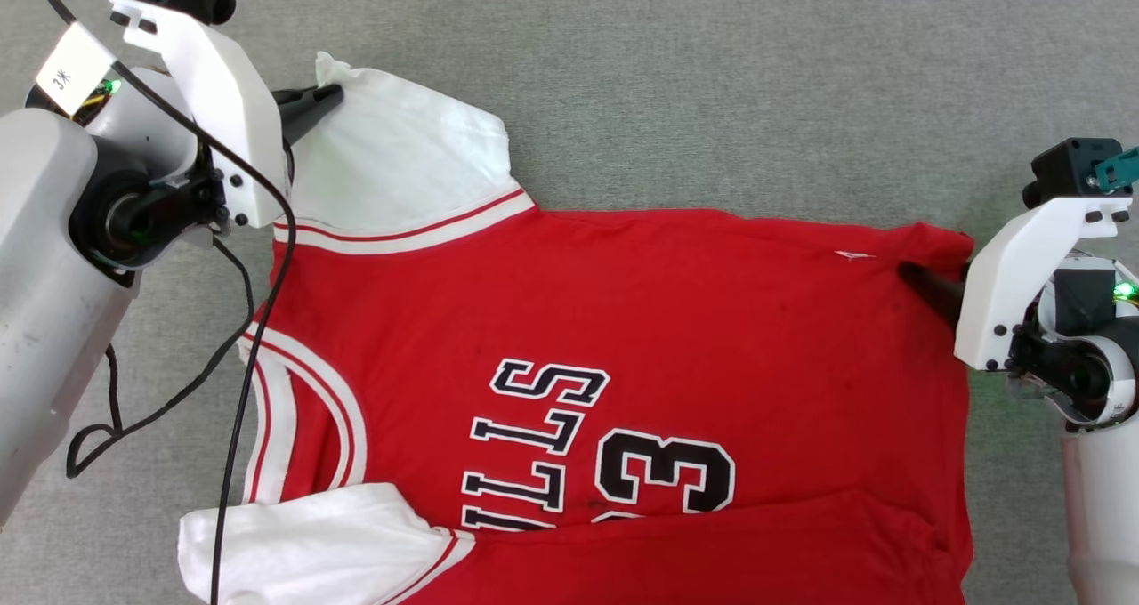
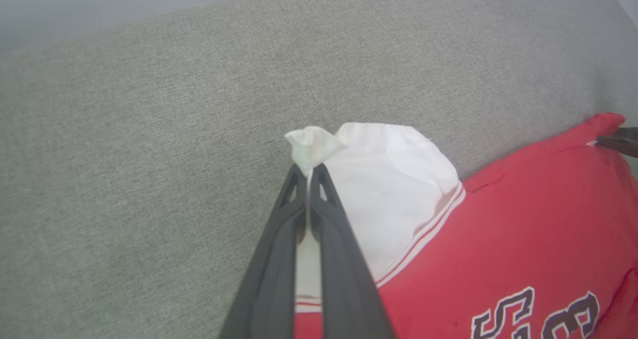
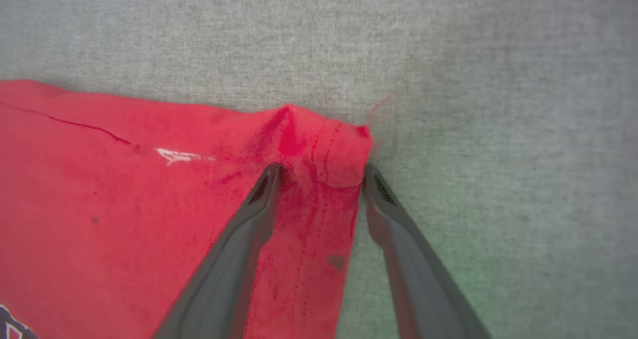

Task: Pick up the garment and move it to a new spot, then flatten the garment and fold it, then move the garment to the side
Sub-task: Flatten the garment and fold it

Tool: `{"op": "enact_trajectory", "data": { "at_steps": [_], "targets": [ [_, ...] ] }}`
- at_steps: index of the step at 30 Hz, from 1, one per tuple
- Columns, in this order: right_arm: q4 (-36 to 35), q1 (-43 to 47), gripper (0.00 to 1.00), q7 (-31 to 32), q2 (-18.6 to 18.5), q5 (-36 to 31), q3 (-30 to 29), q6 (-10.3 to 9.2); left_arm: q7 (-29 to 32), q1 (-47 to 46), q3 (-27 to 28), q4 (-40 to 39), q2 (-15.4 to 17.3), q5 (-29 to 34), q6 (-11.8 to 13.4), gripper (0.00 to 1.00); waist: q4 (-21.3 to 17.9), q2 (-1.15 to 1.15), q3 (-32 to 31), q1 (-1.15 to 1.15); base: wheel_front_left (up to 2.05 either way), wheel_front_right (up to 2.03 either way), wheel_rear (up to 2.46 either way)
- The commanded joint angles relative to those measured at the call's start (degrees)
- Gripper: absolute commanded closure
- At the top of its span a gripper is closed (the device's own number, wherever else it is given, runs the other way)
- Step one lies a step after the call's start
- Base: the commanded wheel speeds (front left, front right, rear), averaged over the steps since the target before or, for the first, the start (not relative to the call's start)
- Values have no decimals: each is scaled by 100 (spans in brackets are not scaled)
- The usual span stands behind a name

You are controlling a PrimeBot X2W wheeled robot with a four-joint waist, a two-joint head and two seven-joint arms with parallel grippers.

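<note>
The garment [image 1: 623, 320], a red jersey with white sleeves and black-and-white lettering, lies spread on the grey cloth surface [image 1: 712, 71], its neck to the left. My left gripper [image 1: 331, 98] is shut on the tip of the far white sleeve [image 2: 389, 179]; in the left wrist view the fingers [image 2: 309, 169] pinch a small peak of white cloth. My right gripper [image 1: 909, 276] is at the garment's far right hem corner [image 3: 329, 149]. Its jaws stand open [image 3: 321, 172], one finger on the red cloth and one on the grey surface, with the corner between them.
Black cables [image 1: 240, 365] hang from my left arm across the garment's neck and near sleeve. Grey surface runs wide beyond the garment's far edge [image 2: 149, 154]. The garment's near part runs off the bottom of the head view.
</note>
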Motion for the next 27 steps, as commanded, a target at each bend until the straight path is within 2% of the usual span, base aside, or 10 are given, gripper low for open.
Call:
{"op": "enact_trajectory", "data": {
  "at_steps": [1,5,13,18,27],
  "targets": [
    [286,215,100,249,156,-39,48,-1,-67,-56,-58,-54,25,-56,1,100,54,0,11,0,0,0,0],
    [236,122,100,242,156,-115,-39,-1,-234,-52,-204,-114,95,-133,1,100,129,0,-34,0,0,0,0],
    [-452,68,100,-101,51,-109,-157,-1,-766,254,-323,-120,228,-406,2,100,194,0,-468,0,0,0,0],
    [-807,477,100,-244,-10,-68,-336,-1,-1248,680,-322,-144,317,-576,2,100,330,0,-888,0,0,0,0],
    [-1282,1712,100,-521,165,119,-535,-1,-2048,2023,-394,-375,533,-854,50,100,527,0,-1619,0,0,0,0]
  ]
}}
